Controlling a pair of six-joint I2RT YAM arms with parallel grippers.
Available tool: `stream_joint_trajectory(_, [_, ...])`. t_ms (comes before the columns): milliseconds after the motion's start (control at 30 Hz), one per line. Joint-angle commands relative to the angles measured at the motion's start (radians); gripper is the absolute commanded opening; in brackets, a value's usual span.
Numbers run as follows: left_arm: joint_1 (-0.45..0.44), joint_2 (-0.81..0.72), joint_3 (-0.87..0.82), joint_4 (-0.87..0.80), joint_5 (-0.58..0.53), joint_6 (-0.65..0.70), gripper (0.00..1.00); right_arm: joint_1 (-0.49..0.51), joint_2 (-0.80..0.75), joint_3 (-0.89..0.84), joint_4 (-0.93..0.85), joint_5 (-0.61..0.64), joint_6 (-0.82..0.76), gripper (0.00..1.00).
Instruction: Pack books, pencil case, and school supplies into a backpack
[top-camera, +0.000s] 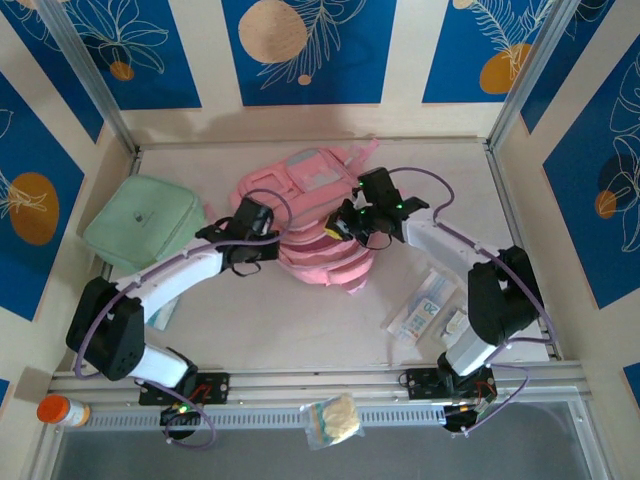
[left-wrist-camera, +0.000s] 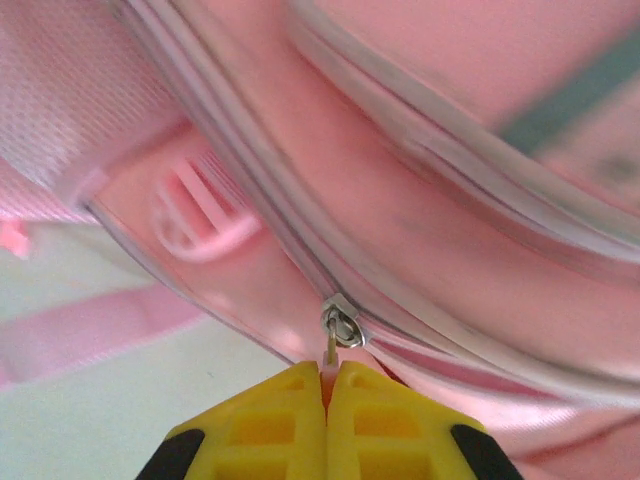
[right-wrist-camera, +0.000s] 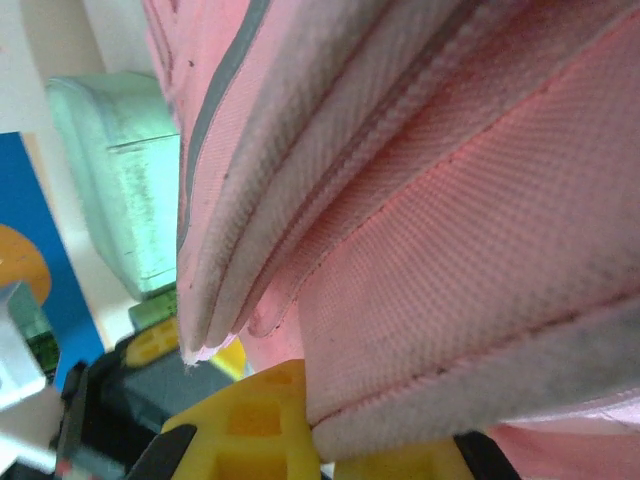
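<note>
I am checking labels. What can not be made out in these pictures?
- Inside of the backpack: top view, covered by fabric and both arms.
- Right tool, open or shut: right wrist view, pink fabric covers its tips.
- Print on the packet: top view, too small.

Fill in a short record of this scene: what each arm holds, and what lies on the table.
left fingers: shut on the zip pull of the backpack
right fingers: gripping a fabric edge of the backpack
school supplies: on the table, right of the backpack, not yet packed
mint-green pouch: left of the backpack
</note>
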Motion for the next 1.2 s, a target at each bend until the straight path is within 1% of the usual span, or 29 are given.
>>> stream_joint_trajectory(0, [0.095,-0.003,0.0,-0.009,-0.05,0.046,0.0,-0.062,-0.034,0.014,-0.056,-0.081,-0.071,0.0])
stream_joint_trajectory(33, [0.114,0.009,0.01,0.005,-0.046,0.051,0.0,-0.067,-0.032,0.018,-0.061,-0.096,-0.082,0.0])
stream_joint_trajectory(100, [0.141,0.036,0.029,0.038,-0.038,0.061,0.0,-0.068,-0.031,0.022,-0.075,-0.082,-0.097,0.0])
stream_joint_trajectory(167, [0.16,0.073,0.057,0.064,-0.014,0.062,0.0,-0.06,-0.022,0.006,-0.027,-0.095,-0.101,0.0])
stream_joint_trajectory(233, [0.167,0.104,0.078,0.07,0.001,0.065,0.0,-0.053,0.008,0.01,0.001,-0.119,-0.097,0.0])
stream_joint_trajectory(333, [0.171,0.133,0.086,0.096,0.015,0.069,0.0,-0.042,0.042,0.023,0.031,-0.115,-0.1,0.0])
stream_joint_trajectory(433, [0.173,0.139,0.097,0.068,0.021,0.077,0.0,-0.03,0.044,0.041,0.001,-0.082,-0.125,0.0])
stream_joint_trajectory(467, [0.173,0.132,0.092,0.065,0.041,0.084,0.0,-0.03,0.042,0.042,-0.007,-0.085,-0.137,0.0])
stream_joint_trajectory(500, [0.173,0.122,0.084,0.064,0.06,0.088,0.0,-0.029,0.039,0.043,-0.019,-0.089,-0.15,0.06])
stream_joint_trajectory(533, [0.173,0.105,0.071,0.059,0.082,0.088,0.02,-0.028,0.033,0.045,-0.043,-0.085,-0.169,0.19])
stream_joint_trajectory(567, [0.172,0.086,0.058,0.058,0.114,0.086,0.15,-0.025,0.021,0.043,-0.071,-0.07,-0.192,0.29])
stream_joint_trajectory(633, [0.165,0.049,0.02,0.066,0.179,0.075,0.29,-0.02,-0.009,0.034,-0.131,-0.025,-0.226,0.43])
stream_joint_trajectory(667, [0.158,0.029,-0.004,0.069,0.201,0.067,0.33,-0.019,-0.032,0.024,-0.164,0.001,-0.237,0.48])
stream_joint_trajectory(767, [0.115,-0.027,-0.066,0.083,0.259,0.029,0.41,-0.031,-0.11,-0.025,-0.278,0.112,-0.241,0.59])
stream_joint_trajectory(900, [0.012,-0.088,-0.096,0.083,0.264,-0.017,0.49,-0.085,-0.234,-0.133,-0.398,0.24,-0.194,0.69])
stream_joint_trajectory(1000, [-0.084,-0.102,-0.101,0.118,0.258,-0.062,0.51,-0.157,-0.327,-0.22,-0.473,0.324,-0.167,0.81])
stream_joint_trajectory(1100, [-0.182,-0.076,-0.099,0.191,0.261,-0.123,0.52,-0.236,-0.399,-0.301,-0.527,0.385,-0.142,0.94])
stream_joint_trajectory(1167, [-0.244,-0.045,-0.09,0.241,0.253,-0.15,0.53,-0.292,-0.432,-0.353,-0.563,0.431,-0.103,0.97])
